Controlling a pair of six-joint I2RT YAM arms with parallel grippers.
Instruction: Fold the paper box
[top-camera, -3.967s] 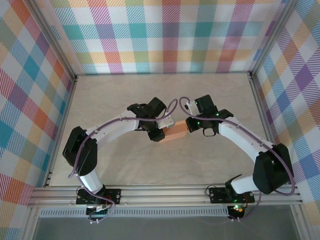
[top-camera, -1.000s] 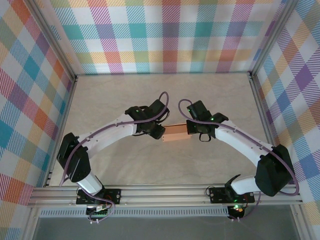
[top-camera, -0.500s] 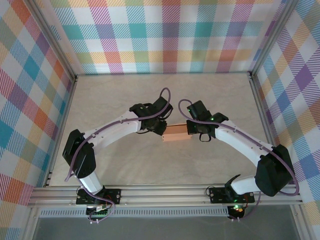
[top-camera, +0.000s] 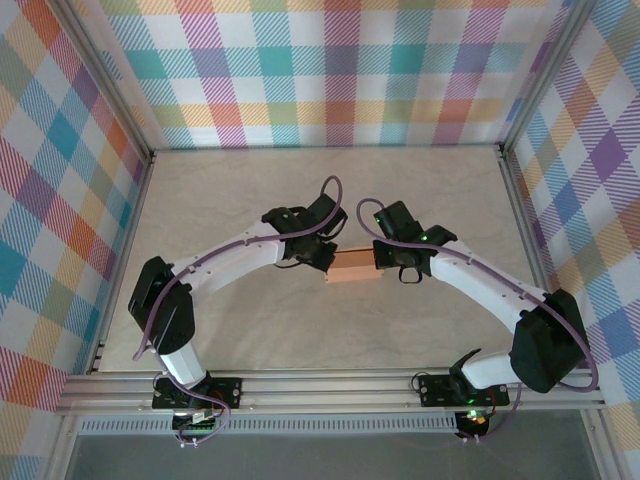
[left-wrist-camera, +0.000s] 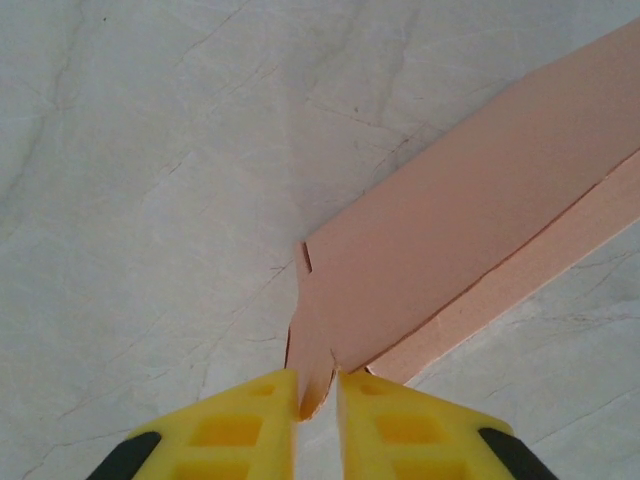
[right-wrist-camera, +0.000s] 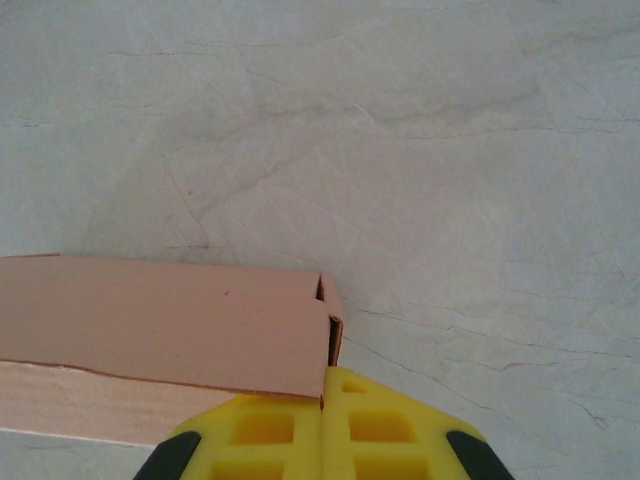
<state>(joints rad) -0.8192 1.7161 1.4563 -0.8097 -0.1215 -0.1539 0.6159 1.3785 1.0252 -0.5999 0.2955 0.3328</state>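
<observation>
Narrowed since a second ago: left gripper (left-wrist-camera: 317, 388), jaws now nipping the end tab of the paper box (left-wrist-camera: 450, 240). Box: long, shallow, spanning from the left jaws to the right; interior hidden. Right gripper (right-wrist-camera: 324, 385): fingers pressed together on the box's end-wall edge. Table (top-camera: 250, 200): bare ahead of and outside both jaws. Box's far end is cut off in each wrist view.
</observation>
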